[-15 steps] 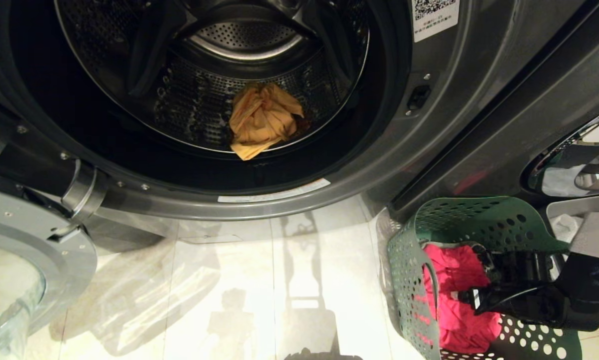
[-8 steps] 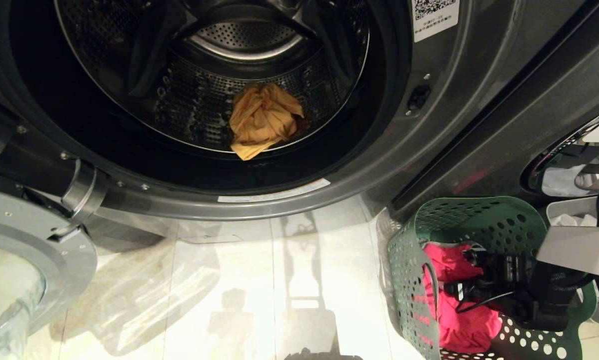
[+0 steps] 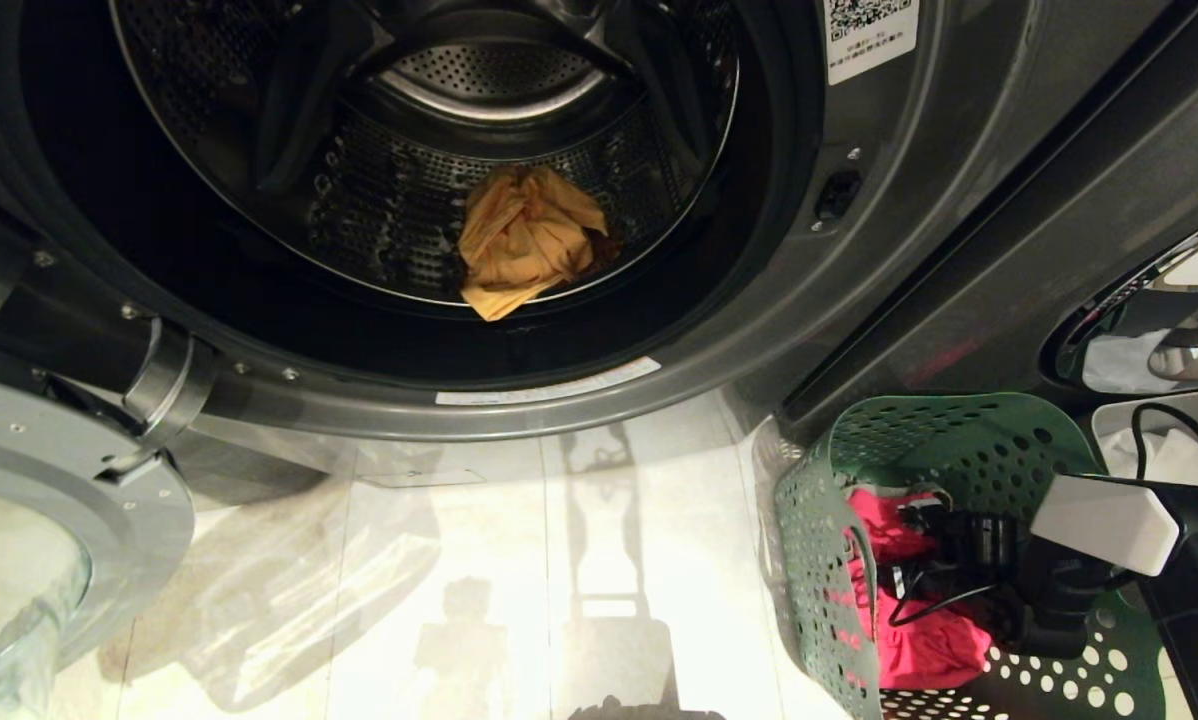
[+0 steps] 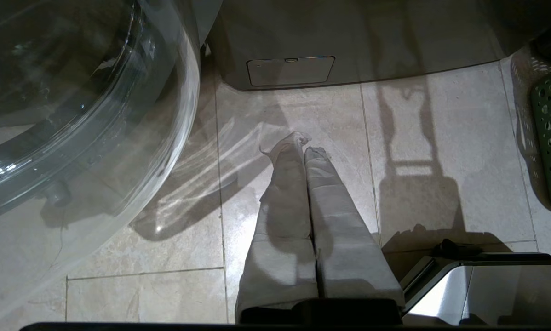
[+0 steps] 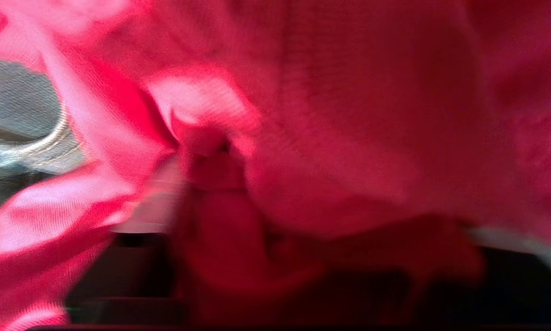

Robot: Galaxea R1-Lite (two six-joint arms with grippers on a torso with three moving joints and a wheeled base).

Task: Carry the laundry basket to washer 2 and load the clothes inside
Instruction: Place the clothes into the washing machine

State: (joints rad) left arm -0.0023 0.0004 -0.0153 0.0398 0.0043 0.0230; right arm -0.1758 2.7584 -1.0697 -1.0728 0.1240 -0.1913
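Green perforated plastic laundry basket (image 3: 829,520) stands on the pale tiled floor (image 3: 519,560) at the lower right of the head view, just beside the corner of the dark grey front-loading washer (image 3: 759,330). A crumpled bright pink garment (image 3: 919,640) lies inside it, and the right wrist view also shows a patch of grey denim with stitched seams (image 5: 22,124) beside the pink cloth. The right gripper (image 3: 909,560) reaches down into the basket and is pressed into the pink garment; folds of pink cloth fill its wrist camera and cover most of the fingers, but they are apart and not clamped on the fabric.

The washer's round opening takes up the top of the head view. Its perforated steel drum (image 3: 399,210) holds a bunched orange cloth (image 3: 524,240) lying at the bottom near the front rim. The washer's glass door (image 3: 19,560) hangs open at the left, its clear bowl (image 4: 82,105) close over the floor in the left wrist view. A white sticker with a QR code (image 3: 867,30) sits on the washer's front panel, upper right.

The left gripper (image 4: 305,151) hangs over the floor tiles in front of the washer's base, its cloth-wrapped fingers (image 4: 280,197) pressed together and holding nothing. Long shadows and glare streak the glossy tiles.
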